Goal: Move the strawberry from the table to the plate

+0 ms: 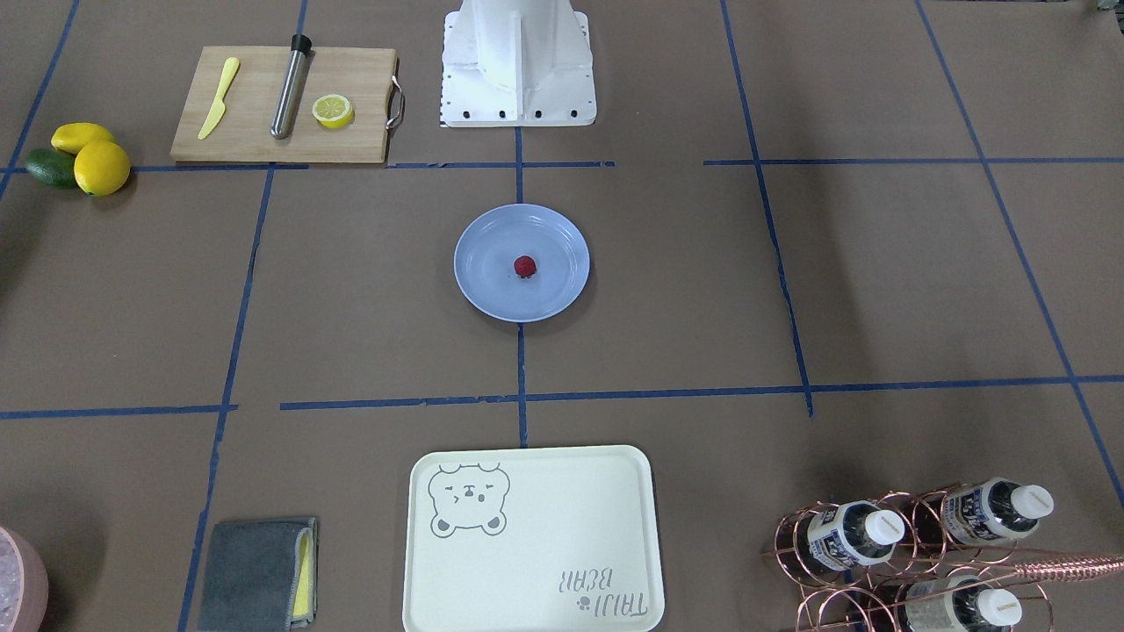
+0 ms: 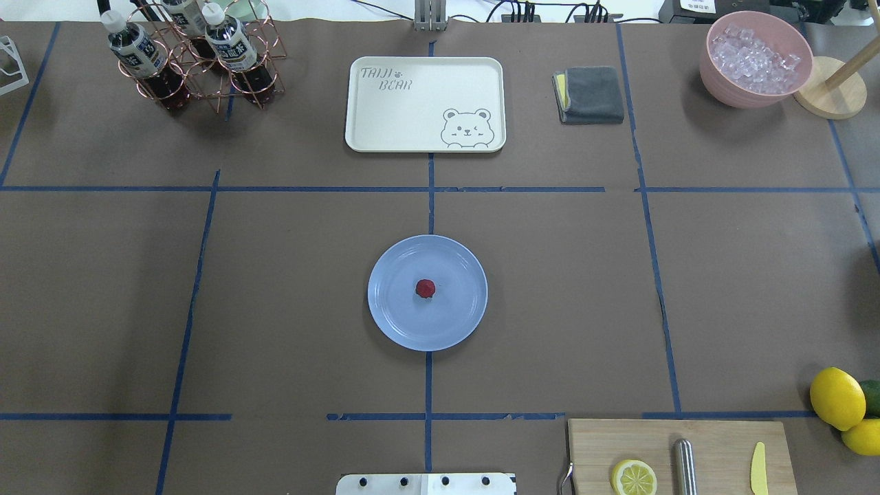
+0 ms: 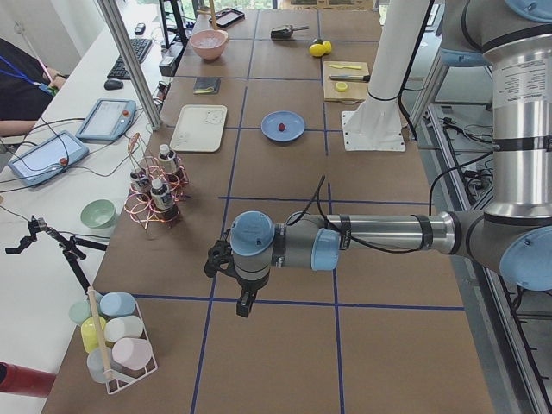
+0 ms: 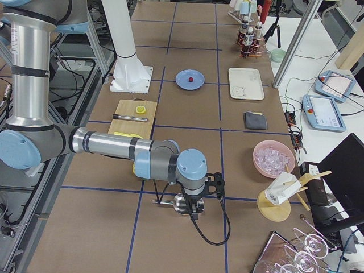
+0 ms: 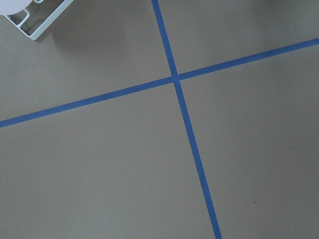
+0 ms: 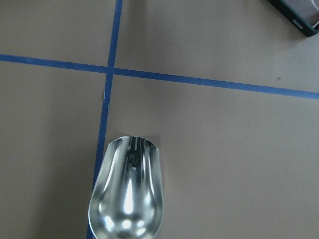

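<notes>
The strawberry is lying near the middle of the plate, well inside the raised rim and touching nothing else. The plate is sitting at the centre of the table, over a blue tape line. On this evidence the placing step is looking complete. Nothing of the task is appearing outstanding beyond confirming that the berry is resting steady, and the next move is calling for no further contact with it.

The left hand is hanging well above the table at the robot's left end, well apart from the plate. The right hand is hanging likewise at the opposite end, just beside a metal scoop. Both are showing only in the side views, so I cannot tell whether their fingers are apart or together. Neither wrist view is showing fingers or anything held.

Bare table is surrounding the plate on every side. The cream bear tray is lying across from the robot base, and the cutting board is lying beside that base. Both are well apart from the plate. Any arm heading toward the centre is getting an open approach. The right hand is needing care over the scoop.
</notes>
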Tool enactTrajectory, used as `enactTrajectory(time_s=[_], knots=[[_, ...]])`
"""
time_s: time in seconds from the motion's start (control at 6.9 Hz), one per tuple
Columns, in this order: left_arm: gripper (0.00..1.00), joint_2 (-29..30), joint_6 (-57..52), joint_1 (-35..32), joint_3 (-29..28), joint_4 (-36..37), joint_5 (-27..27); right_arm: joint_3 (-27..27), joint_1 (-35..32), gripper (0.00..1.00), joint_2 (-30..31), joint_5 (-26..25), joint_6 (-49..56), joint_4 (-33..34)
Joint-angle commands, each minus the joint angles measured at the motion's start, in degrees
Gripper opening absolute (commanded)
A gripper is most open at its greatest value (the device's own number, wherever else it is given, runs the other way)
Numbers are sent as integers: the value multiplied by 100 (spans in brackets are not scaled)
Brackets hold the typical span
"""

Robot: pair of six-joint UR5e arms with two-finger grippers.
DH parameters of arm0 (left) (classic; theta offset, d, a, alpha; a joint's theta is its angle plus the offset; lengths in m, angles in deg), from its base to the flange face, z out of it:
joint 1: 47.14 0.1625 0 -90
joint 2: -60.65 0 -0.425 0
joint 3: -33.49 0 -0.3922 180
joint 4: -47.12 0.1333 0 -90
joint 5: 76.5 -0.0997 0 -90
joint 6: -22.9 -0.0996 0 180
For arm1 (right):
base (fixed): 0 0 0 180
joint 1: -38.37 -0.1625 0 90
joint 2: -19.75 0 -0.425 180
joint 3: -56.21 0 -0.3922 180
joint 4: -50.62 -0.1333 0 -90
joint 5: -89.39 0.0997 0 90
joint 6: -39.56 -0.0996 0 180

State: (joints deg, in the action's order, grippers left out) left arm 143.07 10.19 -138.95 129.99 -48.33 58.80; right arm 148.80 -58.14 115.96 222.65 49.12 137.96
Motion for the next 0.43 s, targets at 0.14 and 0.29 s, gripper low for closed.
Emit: enactTrajectory(time_s=[0.14, 0.29], knots=[[100, -69, 5, -3, 35, 0, 6, 58, 308, 100, -102, 77, -358, -7], [100, -69, 5, -3, 35, 0, 6, 66, 308, 100, -102, 103, -402, -16]])
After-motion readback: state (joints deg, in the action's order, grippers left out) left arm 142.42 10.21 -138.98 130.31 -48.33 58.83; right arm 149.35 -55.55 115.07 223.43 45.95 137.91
